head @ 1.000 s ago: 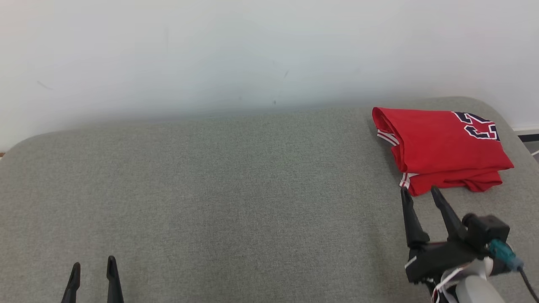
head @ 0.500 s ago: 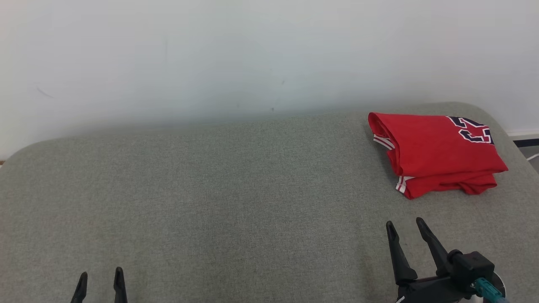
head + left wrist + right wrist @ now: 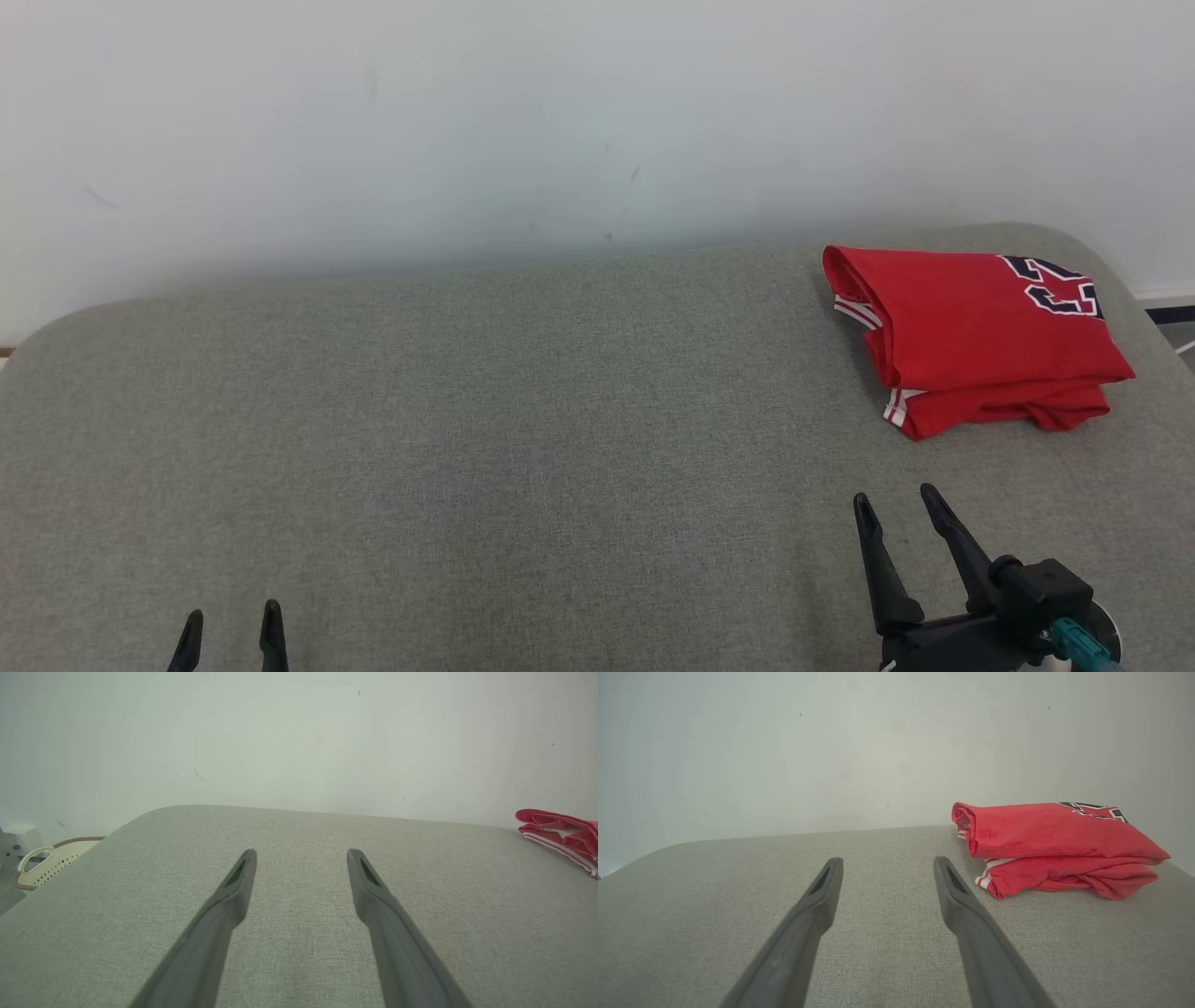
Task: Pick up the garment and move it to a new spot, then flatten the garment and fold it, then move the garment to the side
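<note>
The garment is a red jersey with white trim and dark numerals, folded into a compact stack at the far right of the grey padded table. It also shows in the right wrist view as the garment and at the edge of the left wrist view as the garment. My right gripper stands open and empty, a short way nearer than the jersey and apart from it. Low at the left, my left gripper is open with nothing between its fingers.
A white wall rises right behind the table. The table's rounded right edge lies just past the jersey. A cream perforated basket sits on the floor beyond the table's left end.
My right gripper has drawn back from the jersey's near edge toward me and stayed open. The left gripper has sunk lower. The head camera shifted slightly; the jersey lies still.
</note>
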